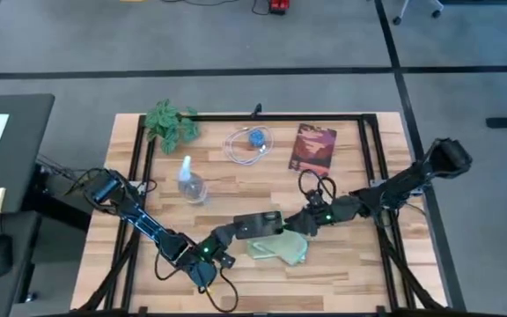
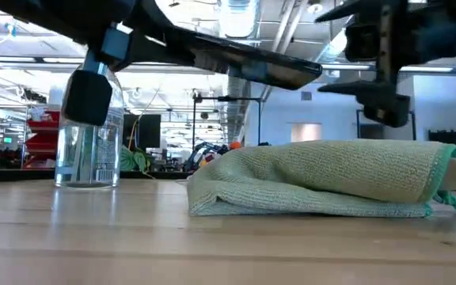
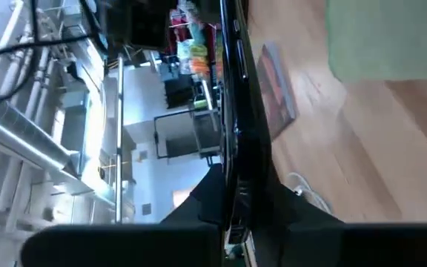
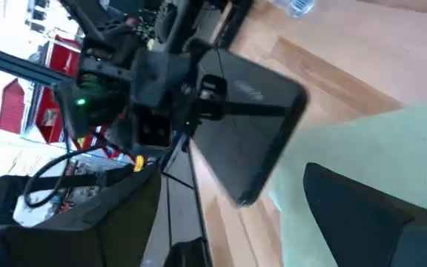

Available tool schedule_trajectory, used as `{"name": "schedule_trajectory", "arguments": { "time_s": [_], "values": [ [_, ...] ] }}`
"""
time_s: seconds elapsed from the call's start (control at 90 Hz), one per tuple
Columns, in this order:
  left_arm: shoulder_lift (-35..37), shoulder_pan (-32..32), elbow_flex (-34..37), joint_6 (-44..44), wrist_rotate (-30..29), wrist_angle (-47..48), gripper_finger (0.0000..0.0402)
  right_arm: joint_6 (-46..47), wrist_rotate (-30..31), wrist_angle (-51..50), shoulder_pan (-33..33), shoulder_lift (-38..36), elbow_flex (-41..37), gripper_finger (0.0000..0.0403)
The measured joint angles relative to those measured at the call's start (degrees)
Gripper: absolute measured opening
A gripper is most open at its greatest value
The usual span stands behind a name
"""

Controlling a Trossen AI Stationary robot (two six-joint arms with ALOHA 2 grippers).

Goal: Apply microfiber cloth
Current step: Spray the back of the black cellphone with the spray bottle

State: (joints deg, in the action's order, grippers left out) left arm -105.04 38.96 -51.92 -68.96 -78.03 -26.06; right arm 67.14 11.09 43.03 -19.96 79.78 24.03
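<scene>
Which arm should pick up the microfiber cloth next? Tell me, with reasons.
Right. The right end effector hovers empty just above the microfiber cloth, which lies loose on the table. The left end effector is clamped on the black phone, holding it off the table, so it looks occupied.

Pale mint-green microfiber cloth [image 2: 323,178]: soft looped weave, matt, stitched edge. Light wooden plank worktop [image 1: 341,264]: smooth, slight sheen. Flat black phone [image 4: 247,130]: glossy, smooth. Clear plastic spray bottle [image 2: 92,154]: transparent, shiny. Dark green artificial leafy plant [image 1: 171,121]: matt. Dark red booklet [image 1: 312,147]: paper-like cover.
</scene>
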Motion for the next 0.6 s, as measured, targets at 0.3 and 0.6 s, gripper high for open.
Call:
{"name": "schedule_trajectory", "arguments": {
  "time_s": [0.3,0.6],
  "values": [
    [0.0,-0.02,0.02,1.06,0.11,-1.58,0.0013,-3.73,-7.79,9.63,2.91,9.29,4.54,0.0295],
    [0.11,-0.01,0.01,2.76,-0.29,-2.28,0.0013,-7.08,-9.77,9.52,4.98,11.33,6.62,0.0116]
  ]
}}
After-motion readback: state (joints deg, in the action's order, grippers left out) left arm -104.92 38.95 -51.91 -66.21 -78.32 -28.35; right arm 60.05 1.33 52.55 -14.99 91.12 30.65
